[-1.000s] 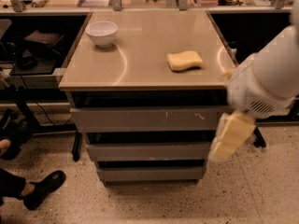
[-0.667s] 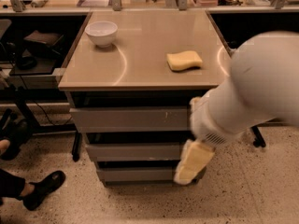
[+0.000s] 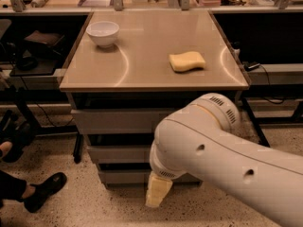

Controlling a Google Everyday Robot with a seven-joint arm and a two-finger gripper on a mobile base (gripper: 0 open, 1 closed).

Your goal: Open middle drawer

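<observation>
Gripper point(image 3: 158, 192) hangs near speckled floor point(image 3: 94, 207), below tan tabletop point(image 3: 151, 46).

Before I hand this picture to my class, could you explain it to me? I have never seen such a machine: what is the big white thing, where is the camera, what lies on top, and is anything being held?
The big white shape is a robot arm reaching in from the lower right. Its pale gripper hangs low, in front of the bottom drawer, near the floor; I can see nothing held in it. The single picture looks down from the front onto a table with three grey drawers beneath. The middle drawer, the one to be opened, looks shut. On top lie a white bowl at the back left and a yellow sponge further right. A person's shoe shows at lower left.
</observation>
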